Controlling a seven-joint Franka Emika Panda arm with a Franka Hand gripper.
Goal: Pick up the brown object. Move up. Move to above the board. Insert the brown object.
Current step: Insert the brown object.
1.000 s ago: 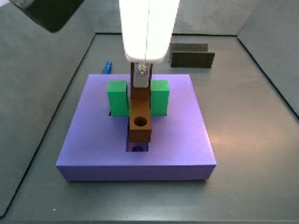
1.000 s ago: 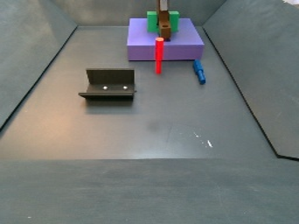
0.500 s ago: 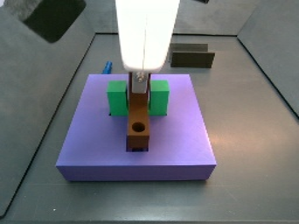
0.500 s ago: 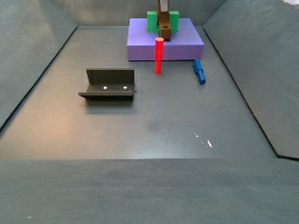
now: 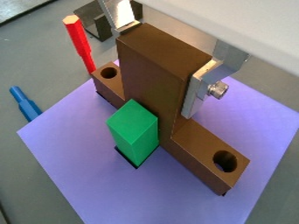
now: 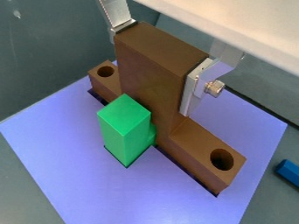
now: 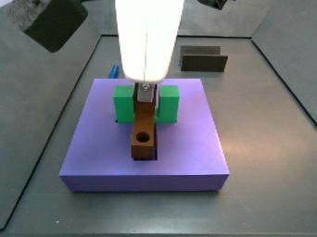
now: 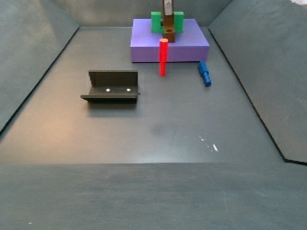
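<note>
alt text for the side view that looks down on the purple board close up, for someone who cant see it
The tool, under a white arm, grips the upright crosspiece of the brown object, whose long bar hangs just above the groove of the purple board between the arms of a green block. A dark fixture stands on the grey floor behind.

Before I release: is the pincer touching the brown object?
Touching. In both wrist views the pincer's silver fingers press flat against opposite faces of the brown object's upright crosspiece, with no gap visible.
</note>
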